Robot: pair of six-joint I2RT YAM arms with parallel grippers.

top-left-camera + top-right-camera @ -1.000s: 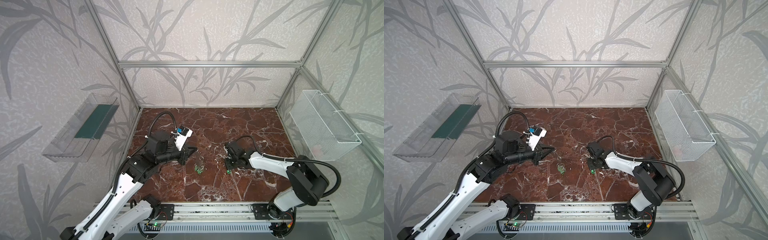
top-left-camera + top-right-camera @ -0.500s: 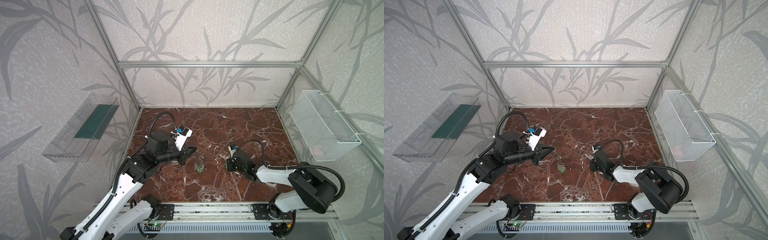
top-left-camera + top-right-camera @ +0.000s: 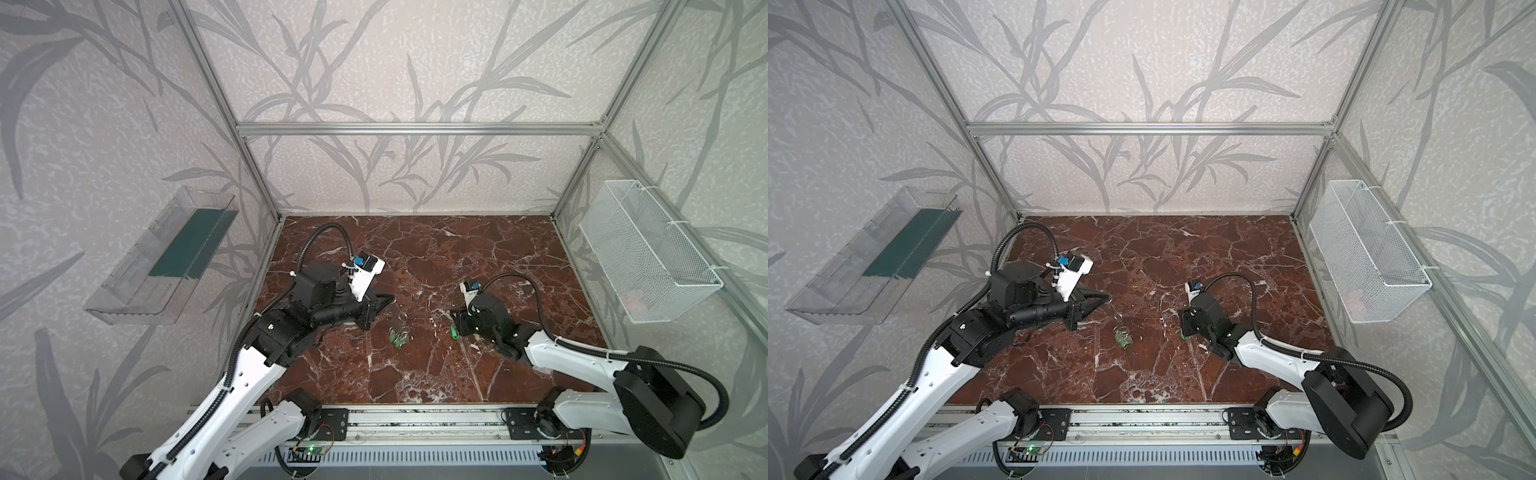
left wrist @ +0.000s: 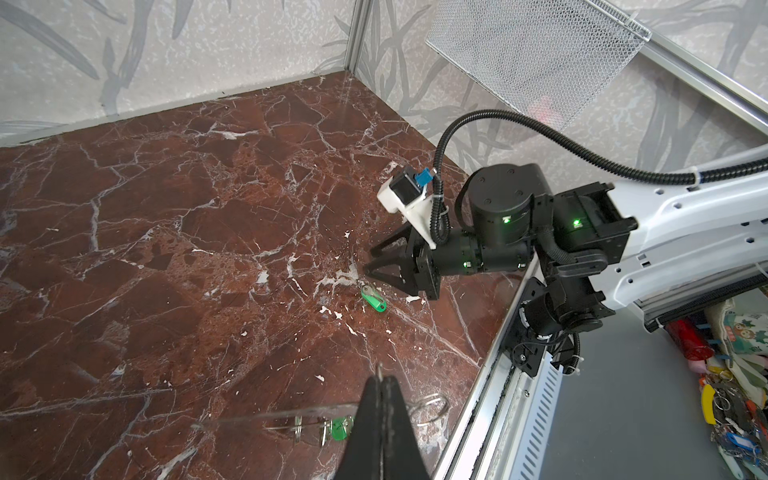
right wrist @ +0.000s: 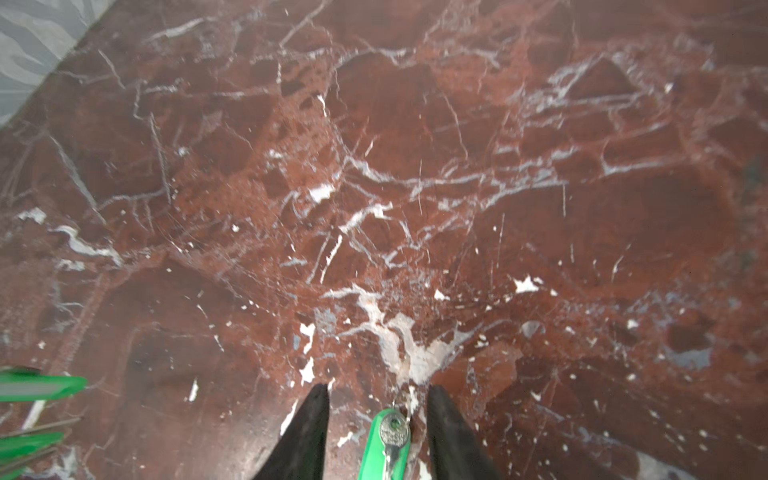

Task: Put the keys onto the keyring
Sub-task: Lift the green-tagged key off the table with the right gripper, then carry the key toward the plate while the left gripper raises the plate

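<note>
My left gripper (image 3: 390,296) (image 4: 380,377) hangs above the marble floor, shut on the keyring (image 4: 433,409). The keyring is a thin silver wire loop; its end sticks out past the jaws. Keys with green tags (image 3: 398,337) (image 4: 340,428) dangle from it. One more key with a green tag (image 5: 388,436) (image 4: 372,297) (image 3: 454,332) lies flat on the floor. My right gripper (image 5: 377,388) (image 4: 368,262) is low over that key and open, a finger (image 5: 316,415) on each side without touching it.
A white wire basket (image 3: 648,266) hangs on the right wall and a clear plastic shelf (image 3: 166,257) on the left wall. An aluminium rail (image 3: 415,415) runs along the floor's front edge, carrying both arm bases.
My right gripper was shut and now stands open, with the green-tagged key lying on the floor between its fingers; its wrist has swung round. The left arm has stayed still.
</note>
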